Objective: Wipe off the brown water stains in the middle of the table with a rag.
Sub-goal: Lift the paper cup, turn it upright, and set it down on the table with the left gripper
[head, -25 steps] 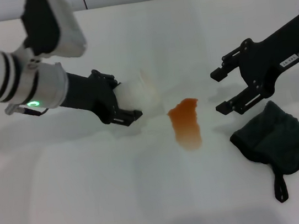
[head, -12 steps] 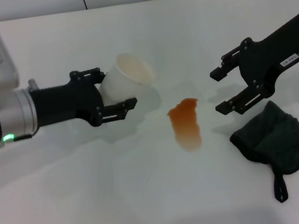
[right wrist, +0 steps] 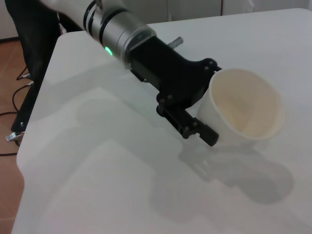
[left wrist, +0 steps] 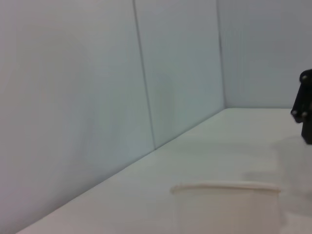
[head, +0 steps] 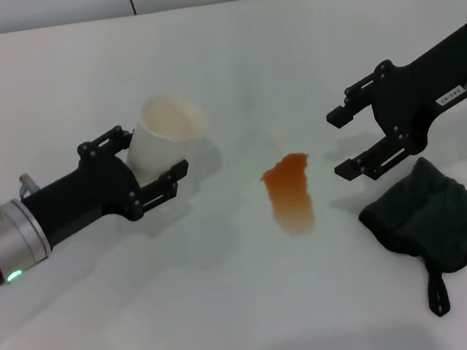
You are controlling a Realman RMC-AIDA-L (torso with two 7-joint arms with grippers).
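The brown water stain [head: 290, 191] lies in the middle of the white table [head: 236, 314], darker at its far end. The dark grey rag [head: 436, 220] lies bunched on the table to the stain's right, its loop tab toward the front edge. My right gripper [head: 339, 143] is open and empty, just behind the rag and to the right of the stain. My left gripper [head: 154, 156] is shut on a white paper cup [head: 167, 132], holding it tilted to the left of the stain. The right wrist view shows the cup [right wrist: 243, 107] and the left gripper [right wrist: 195, 117] above their shadow.
The left wrist view shows the cup's rim [left wrist: 225, 187] close up, with grey wall panels [left wrist: 97, 97] behind the table's far edge. In the right wrist view the table's edge [right wrist: 29, 141] drops to a brown floor.
My left arm has swung back to the left, carrying the cup away from the stain and turning it more upright. The right arm, the rag and the stain have not moved.
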